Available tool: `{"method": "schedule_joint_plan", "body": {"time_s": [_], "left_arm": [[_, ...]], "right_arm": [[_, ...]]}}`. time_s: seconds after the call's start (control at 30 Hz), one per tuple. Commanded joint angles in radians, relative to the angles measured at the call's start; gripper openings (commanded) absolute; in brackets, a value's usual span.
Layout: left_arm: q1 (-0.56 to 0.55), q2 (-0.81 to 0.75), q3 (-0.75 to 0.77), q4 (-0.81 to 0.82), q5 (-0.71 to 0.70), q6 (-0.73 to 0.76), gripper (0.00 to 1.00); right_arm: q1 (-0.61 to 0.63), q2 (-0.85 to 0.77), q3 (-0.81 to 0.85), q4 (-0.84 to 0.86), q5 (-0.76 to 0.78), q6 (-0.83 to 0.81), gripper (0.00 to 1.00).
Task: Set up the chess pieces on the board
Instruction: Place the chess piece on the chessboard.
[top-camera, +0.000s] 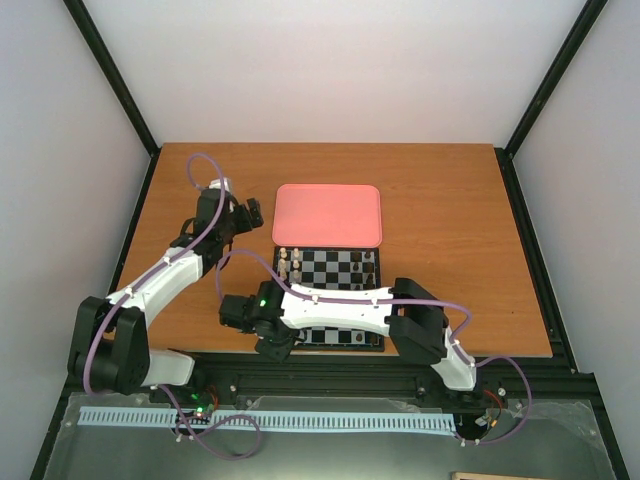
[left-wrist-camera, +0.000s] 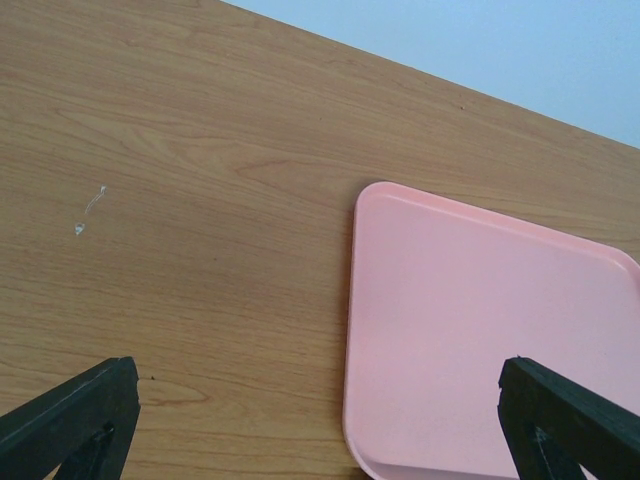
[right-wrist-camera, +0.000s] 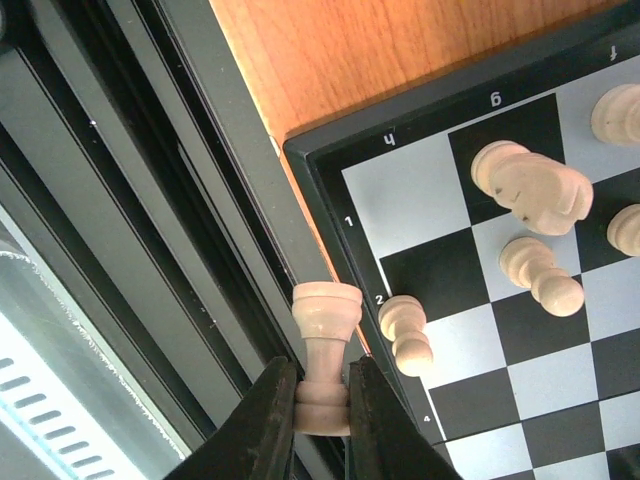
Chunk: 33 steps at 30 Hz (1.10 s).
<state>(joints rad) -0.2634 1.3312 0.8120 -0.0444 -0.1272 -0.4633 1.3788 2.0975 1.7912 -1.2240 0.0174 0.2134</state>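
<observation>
Cream chess pieces (right-wrist-camera: 540, 275) of pale turned wood, small and smooth with rounded heads and flared feet, stand on the small square chessboard (right-wrist-camera: 400, 200), which has black and white checks and a thin dark border printed with white letters and numerals. In the right wrist view a horse-headed knight (right-wrist-camera: 530, 185) sits at 12 o'clock of a round-headed pawn, and a second pawn (right-wrist-camera: 405, 335) stands near the border numeral 2. At 9 o'clock of that second pawn, a cream castle-topped rook (right-wrist-camera: 322, 325) is clamped by its top between the black fingers of the right gripper (right-wrist-camera: 322, 385). Its flared foot points to 12 o'clock in that view, beside the board's dark border. Whether the rook touches the board cannot be told. From overhead, the chessboard (top-camera: 340, 265) lies on the brown wooden table (top-camera: 450, 200), with a few cream pieces (top-camera: 285, 262) along its 9 o'clock edge and dark brown pieces (top-camera: 370, 260) along its 3 o'clock edge. The right gripper (top-camera: 272, 345) hangs at the board's 7 o'clock corner, and its white arm crosses the near rows. A pink rounded-rectangle tray (top-camera: 328, 215) lies just beside the board at its 12 o'clock side. The left gripper (top-camera: 250, 215) is at 9 o'clock of the tray, its jaws spread wide and grasping nothing. In its own wrist view the left gripper (left-wrist-camera: 318, 370) looks down on bare table (left-wrist-camera: 200, 200) and the tray's (left-wrist-camera: 480, 340) near corner.
</observation>
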Motion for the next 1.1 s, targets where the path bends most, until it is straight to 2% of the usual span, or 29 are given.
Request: {"method": "schedule_joint_plan", "body": {"time_s": [0.0, 0.3, 1.07], "left_arm": [[0.01, -0.018, -0.004, 0.024, -0.007, 0.007, 1.0], [0.012, -0.03, -0.014, 0.031, -0.007, 0.009, 1.0], [0.017, -0.041, -0.025, 0.041, -0.001, 0.01, 1.0]], "right_arm": [[0.006, 0.021, 0.032, -0.021, 0.028, -0.01, 0.1], [0.006, 0.065, 0.066, -0.041, 0.096, 0.014, 0.1], [0.006, 0.145, 0.149, -0.09, 0.129, 0.012, 0.1]]}}
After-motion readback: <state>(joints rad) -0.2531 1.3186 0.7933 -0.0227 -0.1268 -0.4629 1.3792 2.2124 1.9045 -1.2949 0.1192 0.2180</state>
